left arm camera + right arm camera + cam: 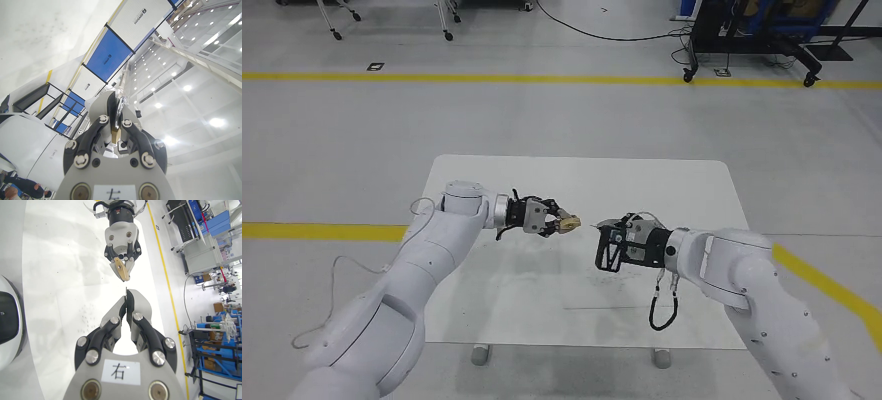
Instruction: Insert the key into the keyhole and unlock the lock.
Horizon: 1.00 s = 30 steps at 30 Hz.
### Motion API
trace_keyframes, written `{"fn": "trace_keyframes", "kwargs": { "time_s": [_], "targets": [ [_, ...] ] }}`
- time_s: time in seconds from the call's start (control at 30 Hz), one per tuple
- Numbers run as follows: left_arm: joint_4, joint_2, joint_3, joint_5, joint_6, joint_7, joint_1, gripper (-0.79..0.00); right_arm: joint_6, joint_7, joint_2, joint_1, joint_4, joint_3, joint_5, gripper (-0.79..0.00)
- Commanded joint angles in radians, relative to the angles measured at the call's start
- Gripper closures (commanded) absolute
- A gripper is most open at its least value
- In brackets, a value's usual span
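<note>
My left gripper (560,221) hangs above the middle of the white table (542,300), shut on a brass padlock (570,222). In the left wrist view the padlock's body (115,135) sits between the fingers (130,115), with its silver shackle (121,106) sticking out past them. My right gripper (126,297) faces it from a short way off, shut on a thin key (126,291) held edge-on. The key's tip points at the padlock (122,271), whose keyhole (119,266) faces the key across a small gap. From above, my right gripper (604,236) is just right of the padlock.
A black cable loop (662,305) hangs from the right forearm over the table's front right. Both grippers are held up off the tabletop. Yellow floor lines (542,77) and wheeled racks (752,40) lie beyond the table.
</note>
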Motion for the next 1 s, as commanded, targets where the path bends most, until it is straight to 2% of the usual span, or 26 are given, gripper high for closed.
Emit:
{"fn": "trace_keyframes", "kwargs": {
  "time_s": [0.0, 0.37, 0.73, 0.97],
  "targets": [
    [0.014, -0.004, 0.004, 0.01, 0.024, 0.025, -0.003, 0.0, 0.006, 0.015, -0.001, 0.016, 0.0, -0.017, -0.021, 0.0],
    [0.038, -0.024, 0.02, 0.045, 0.052, 0.022, -0.012, 0.0, 0.035, 0.14, -0.029, 0.154, 0.029, -0.231, -0.136, 0.0],
    [0.072, -0.035, 0.012, 0.066, 0.042, 0.059, -0.025, 0.0, 0.008, 0.273, -0.049, 0.227, 0.073, -0.338, -0.152, 0.0],
    [0.076, -0.041, 0.008, 0.076, 0.044, 0.059, -0.023, 0.0, 0.006, 0.304, -0.06, 0.249, 0.086, -0.379, -0.125, 0.0]
  ]
}}
